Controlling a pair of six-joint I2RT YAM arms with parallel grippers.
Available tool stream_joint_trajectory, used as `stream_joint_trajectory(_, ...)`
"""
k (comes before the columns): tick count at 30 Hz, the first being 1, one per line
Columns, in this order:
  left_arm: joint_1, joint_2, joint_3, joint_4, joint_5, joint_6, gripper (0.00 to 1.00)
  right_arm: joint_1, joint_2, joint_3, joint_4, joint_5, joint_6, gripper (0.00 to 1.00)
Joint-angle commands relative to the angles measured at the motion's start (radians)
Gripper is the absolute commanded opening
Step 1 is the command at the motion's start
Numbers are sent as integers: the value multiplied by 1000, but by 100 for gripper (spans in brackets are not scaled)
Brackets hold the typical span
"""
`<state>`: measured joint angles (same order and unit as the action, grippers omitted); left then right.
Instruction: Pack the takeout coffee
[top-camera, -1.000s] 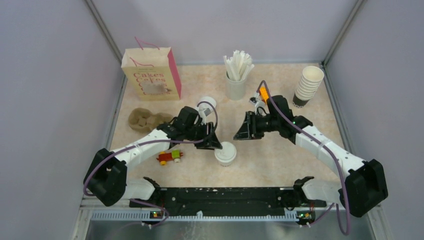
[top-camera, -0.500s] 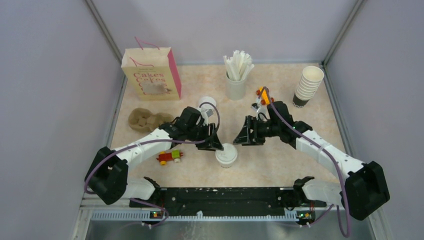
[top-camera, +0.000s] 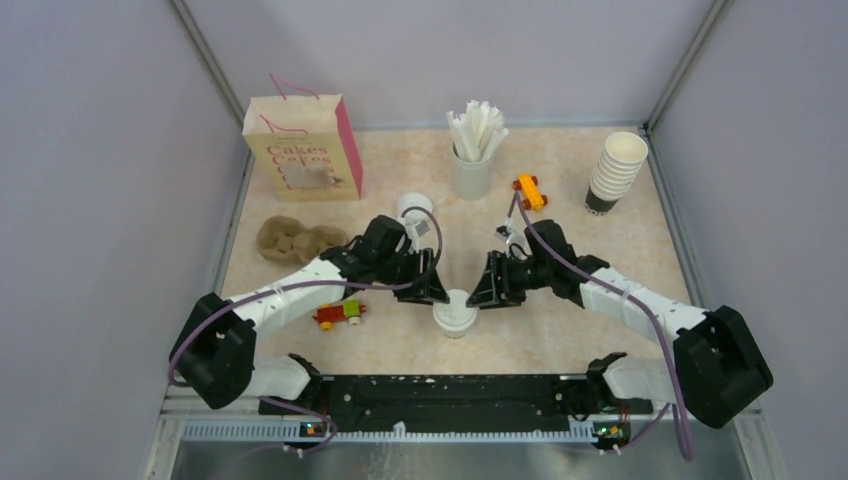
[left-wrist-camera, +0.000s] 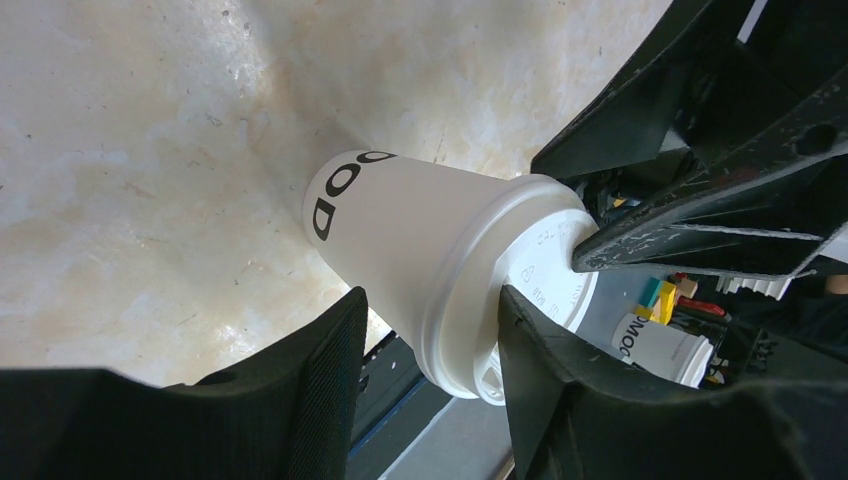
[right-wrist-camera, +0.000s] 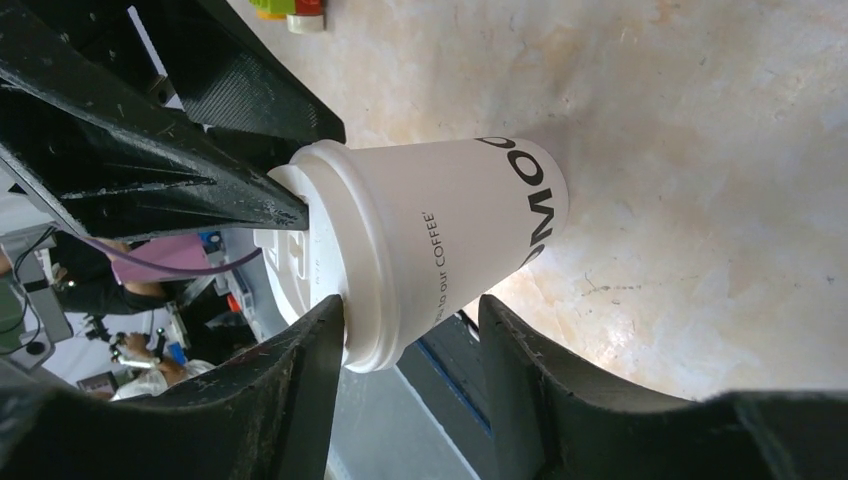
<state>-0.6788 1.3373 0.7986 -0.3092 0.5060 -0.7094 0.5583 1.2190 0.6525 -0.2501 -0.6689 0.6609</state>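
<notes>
The takeout coffee cup stands upright on the table with its white lid on; black letters are printed on its wall. My left gripper is open at the cup's left. In the left wrist view its fingers straddle the lid rim, one over the top and one beside the wall. My right gripper is open at the cup's right. In the right wrist view one of its fingers touches the lid rim and the other stands off the cup wall.
A paper bag stands at the back left, with a brown cup tray in front of it. A holder of white sticks and a stack of cups stand at the back. Another white lid and two toy cars lie nearby.
My right gripper has moved down and nearer, up to the cup's lid. My left gripper has shifted slightly toward the cup. The cup has shifted slightly right and nearer.
</notes>
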Motion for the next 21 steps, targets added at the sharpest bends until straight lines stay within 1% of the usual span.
stream_joint_trajectory(1, -15, 16, -12, -61, -58, 10, 55, 9, 8, -65, 114, 10, 10, 49)
stream_joint_trajectory(4, -18, 14, -19, -61, -64, 7, 55, 9, 22, -114, 130, 26, -12, 46)
stream_joint_trajectory(11, -27, 2, -53, -77, -91, 2, 54, 5, 4, -215, 155, 92, -51, 44)
stream_joint_trajectory(15, -30, -20, -95, -76, -106, -15, 53, 3, -2, -285, 214, 113, -56, 43)
stream_joint_trajectory(18, -32, -30, -108, -75, -107, -29, 53, 3, -4, -296, 228, 129, -76, 43)
stream_joint_trajectory(21, -33, -42, -96, -74, -105, -48, 52, -4, -1, -260, 222, 130, -101, 43)
